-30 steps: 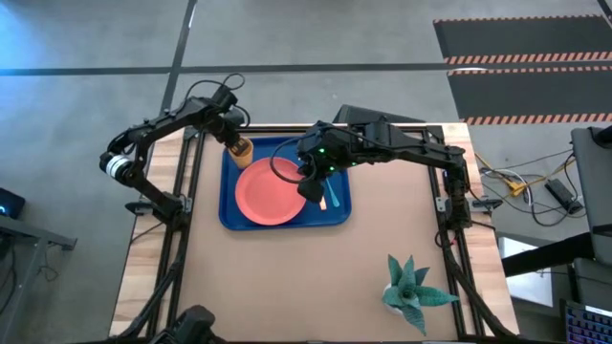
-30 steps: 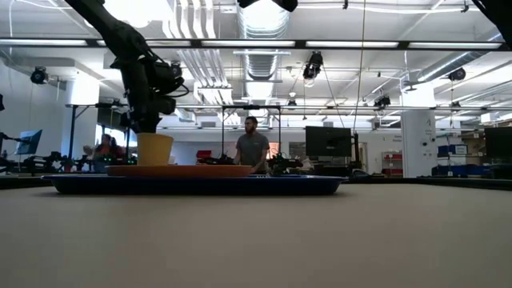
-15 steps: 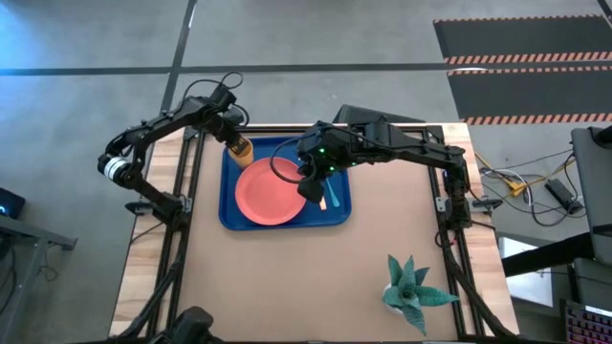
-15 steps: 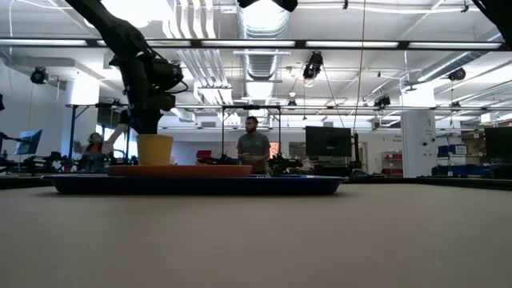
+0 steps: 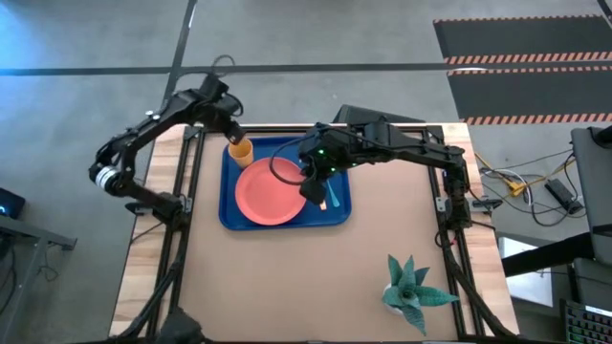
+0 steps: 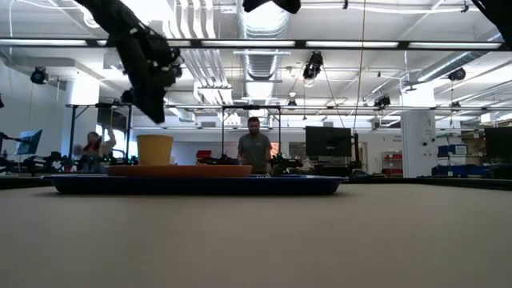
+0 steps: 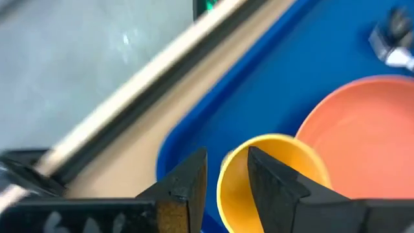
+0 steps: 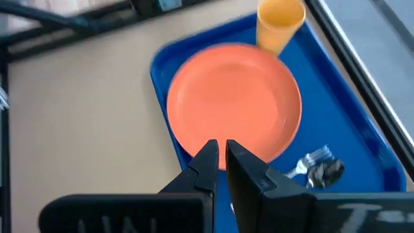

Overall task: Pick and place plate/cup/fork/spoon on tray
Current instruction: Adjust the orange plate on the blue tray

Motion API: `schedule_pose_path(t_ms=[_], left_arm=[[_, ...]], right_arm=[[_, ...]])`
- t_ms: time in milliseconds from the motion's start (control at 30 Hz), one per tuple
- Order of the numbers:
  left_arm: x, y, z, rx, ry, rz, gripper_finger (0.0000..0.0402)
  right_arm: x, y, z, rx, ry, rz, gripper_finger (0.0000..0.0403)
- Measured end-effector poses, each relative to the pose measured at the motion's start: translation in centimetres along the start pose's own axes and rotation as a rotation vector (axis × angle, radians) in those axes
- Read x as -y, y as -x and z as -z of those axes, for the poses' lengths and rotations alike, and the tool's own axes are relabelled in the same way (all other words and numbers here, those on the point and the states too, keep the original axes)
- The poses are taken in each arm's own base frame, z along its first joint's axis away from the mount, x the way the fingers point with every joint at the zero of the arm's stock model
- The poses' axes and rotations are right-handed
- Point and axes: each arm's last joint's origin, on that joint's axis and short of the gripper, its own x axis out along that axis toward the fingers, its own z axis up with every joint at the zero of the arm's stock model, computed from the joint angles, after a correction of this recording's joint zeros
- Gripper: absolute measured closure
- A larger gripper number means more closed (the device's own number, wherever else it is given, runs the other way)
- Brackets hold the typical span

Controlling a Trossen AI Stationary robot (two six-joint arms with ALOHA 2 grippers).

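The royal-blue tray lies at the table's far middle. The salmon-pink plate lies flat in it, and the yellow-orange cup stands upright in its far left corner. The fork and the spoon lie side by side in the tray right of the plate. My left gripper hangs above and just beyond the cup, its fingers slightly apart and empty. My right gripper is shut and empty over the plate's right edge.
A potted green plant stands near the table's front right corner. Bare tabletop lies in front of the tray and to its right. In the low view, people show in the room beyond the table.
My left gripper has gone up and toward the table's far left corner, away from the cup's top. It now hangs clear above the cup. The cup has stayed upright in the tray. My right arm has kept still.
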Motion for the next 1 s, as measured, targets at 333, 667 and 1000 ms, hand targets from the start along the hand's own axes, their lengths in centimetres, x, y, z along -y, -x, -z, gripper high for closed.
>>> schedule_pose_path(t_ms=[333,667,1000], left_arm=[[1.7,10.5,2.1,0.339,0.015,-0.043,0.0313],[3.4,17.1,7.4,0.518,0.011,-0.060,0.0313],[4.0,19.1,9.4,0.603,0.001,-0.070,0.0313]], right_arm=[[-0.3,-12.9,2.4,-0.298,0.040,0.014,0.0385],[0.4,-23.6,6.7,-0.528,0.050,0.026,0.0385],[0.0,-22.5,5.9,-0.476,0.011,-0.005,0.0386]])
